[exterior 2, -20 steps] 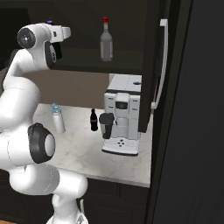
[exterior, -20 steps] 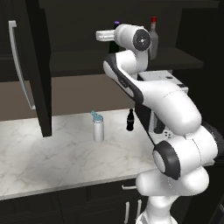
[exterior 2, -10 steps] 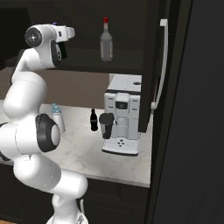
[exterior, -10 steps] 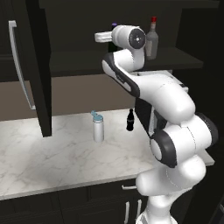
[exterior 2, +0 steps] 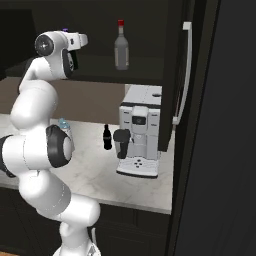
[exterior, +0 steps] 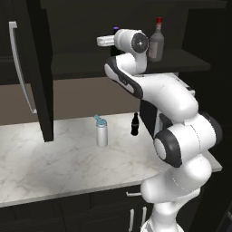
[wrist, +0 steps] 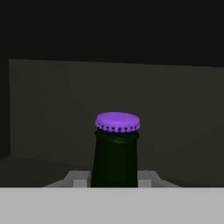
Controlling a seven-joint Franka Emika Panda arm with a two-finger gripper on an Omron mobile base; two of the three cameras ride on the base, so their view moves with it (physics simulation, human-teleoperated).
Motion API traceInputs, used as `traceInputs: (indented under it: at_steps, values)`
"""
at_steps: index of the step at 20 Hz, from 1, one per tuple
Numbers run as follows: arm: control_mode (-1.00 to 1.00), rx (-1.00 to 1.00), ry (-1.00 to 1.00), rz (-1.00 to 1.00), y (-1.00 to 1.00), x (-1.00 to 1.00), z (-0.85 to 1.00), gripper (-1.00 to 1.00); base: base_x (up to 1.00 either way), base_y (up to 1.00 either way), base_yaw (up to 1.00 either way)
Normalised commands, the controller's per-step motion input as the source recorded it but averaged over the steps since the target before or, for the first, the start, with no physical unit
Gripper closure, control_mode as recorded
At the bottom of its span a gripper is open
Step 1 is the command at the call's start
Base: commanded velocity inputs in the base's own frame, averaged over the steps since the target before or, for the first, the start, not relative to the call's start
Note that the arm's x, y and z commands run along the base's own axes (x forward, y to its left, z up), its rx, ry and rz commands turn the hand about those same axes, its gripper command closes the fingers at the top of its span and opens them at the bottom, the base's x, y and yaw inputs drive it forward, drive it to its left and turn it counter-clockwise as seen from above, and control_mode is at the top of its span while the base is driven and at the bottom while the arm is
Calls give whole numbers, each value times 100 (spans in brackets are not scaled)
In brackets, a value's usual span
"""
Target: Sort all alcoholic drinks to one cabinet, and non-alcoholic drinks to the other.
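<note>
My gripper (wrist: 114, 178) is shut on the neck of the dark green beer bottle (wrist: 114, 153), which has a purple cap and stands upright inside the open upper cabinet. In the left base view the hand (exterior: 108, 41) sits left of the clear liquor bottle (exterior: 156, 43) with a red cap, which stands on the same cabinet shelf (exterior: 90, 63). The white flask (exterior: 102, 133) with a blue lid and the small black cola bottle (exterior: 134, 124) stand on the marble counter below. From the right base view the liquor bottle (exterior 2: 121, 50) and cola bottle (exterior 2: 106, 137) also show.
Open cabinet doors with long silver handles hang at the left (exterior: 20, 68) and at the right (exterior 2: 185, 70). A white coffee machine (exterior 2: 140, 132) stands on the counter (exterior: 54, 163) right of the cola bottle. My arm's elbow is to the left of the machine.
The arm has straightened upward. The hand with the beer bottle has edged slightly deeper into the cabinet. The bottles on the counter and shelf have stayed put.
</note>
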Motion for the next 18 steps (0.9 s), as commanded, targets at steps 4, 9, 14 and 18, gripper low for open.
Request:
traceInputs:
  at_steps: [4,9,14,18]
  values:
    - [-100,0,0,4,0,37,-9,100,0,0,0]
    - [-100,0,0,2,0,33,-13,100,0,0,0]
    - [-100,0,0,0,0,2,-9,-100,0,0,0]
    - [-100,0,5,0,0,0,0,-100,0,0,0]
